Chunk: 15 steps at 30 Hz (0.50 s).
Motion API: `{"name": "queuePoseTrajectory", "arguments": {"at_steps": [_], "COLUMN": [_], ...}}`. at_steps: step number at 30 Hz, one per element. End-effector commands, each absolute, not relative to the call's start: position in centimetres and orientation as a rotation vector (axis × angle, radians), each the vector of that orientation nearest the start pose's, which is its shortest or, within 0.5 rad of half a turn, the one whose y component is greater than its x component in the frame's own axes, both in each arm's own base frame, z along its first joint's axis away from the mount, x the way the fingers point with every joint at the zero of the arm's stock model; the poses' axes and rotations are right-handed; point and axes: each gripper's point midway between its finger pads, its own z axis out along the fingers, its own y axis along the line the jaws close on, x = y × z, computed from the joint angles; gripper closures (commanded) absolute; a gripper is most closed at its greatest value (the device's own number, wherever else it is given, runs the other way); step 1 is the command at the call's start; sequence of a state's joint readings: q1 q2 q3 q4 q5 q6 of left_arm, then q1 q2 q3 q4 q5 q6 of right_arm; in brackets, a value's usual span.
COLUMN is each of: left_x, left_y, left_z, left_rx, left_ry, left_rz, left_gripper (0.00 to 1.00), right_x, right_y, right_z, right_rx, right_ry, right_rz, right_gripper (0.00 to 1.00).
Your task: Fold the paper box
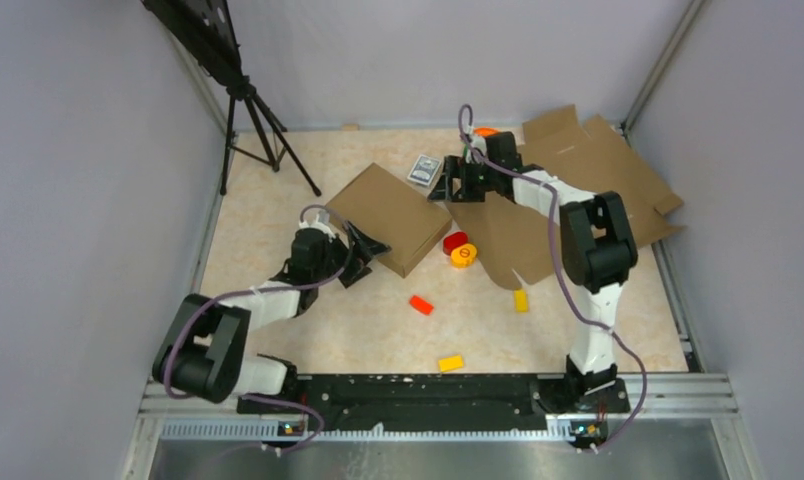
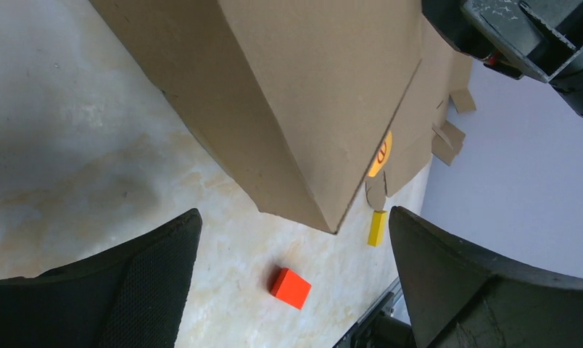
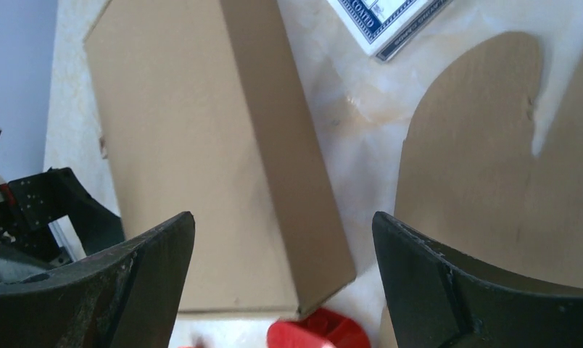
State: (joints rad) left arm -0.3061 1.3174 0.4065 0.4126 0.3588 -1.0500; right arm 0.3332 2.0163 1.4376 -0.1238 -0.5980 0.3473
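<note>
The paper box (image 1: 588, 170) lies as a flat brown die-cut sheet with flaps and tabs at the back right; its rounded flap (image 3: 477, 167) shows in the right wrist view and its tabs (image 2: 430, 94) in the left wrist view. My right gripper (image 1: 448, 182) (image 3: 283, 215) hangs open over the gap between the sheet's left edge and a closed brown box, holding nothing. At that box's near corner, low over the table, my left gripper (image 1: 363, 255) (image 2: 294, 214) is open and empty.
The closed brown box (image 1: 388, 215) (image 2: 310, 94) (image 3: 180, 145) sits mid-table. A red disc (image 1: 455, 241) and an orange disc (image 1: 464, 255) lie between it and the sheet. A red block (image 1: 421, 305), two yellow blocks (image 1: 520, 300) (image 1: 450, 363), a card pack (image 1: 424, 169) and a tripod (image 1: 253, 120) are around.
</note>
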Motion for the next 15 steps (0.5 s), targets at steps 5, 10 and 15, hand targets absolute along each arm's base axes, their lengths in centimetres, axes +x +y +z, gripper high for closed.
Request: {"name": "queuePoseTrajectory", "arguments": {"at_steps": [5,10,15], "left_x": [33.4,34.3,35.5], "left_y": [-20.8,-21.5,-22.0], "left_z": [10.0,9.0,9.4], "left_rx": [-0.548,-0.527,-0.466], "left_ry": [2.096,2.119,2.092], "left_rz": [-1.208,-1.227,-1.27], "left_gripper": [0.02,0.09,0.17], "right_x": [45.4,44.5,43.1], "right_y": [31.3,32.5,33.6], "right_z": [8.7,8.0,8.6], "right_rx": [-0.486,-0.527,-0.56], "right_ry": [2.32,2.318,2.304], "right_rz": [1.127,1.228,1.335], "right_gripper": [0.14,0.22,0.38]}}
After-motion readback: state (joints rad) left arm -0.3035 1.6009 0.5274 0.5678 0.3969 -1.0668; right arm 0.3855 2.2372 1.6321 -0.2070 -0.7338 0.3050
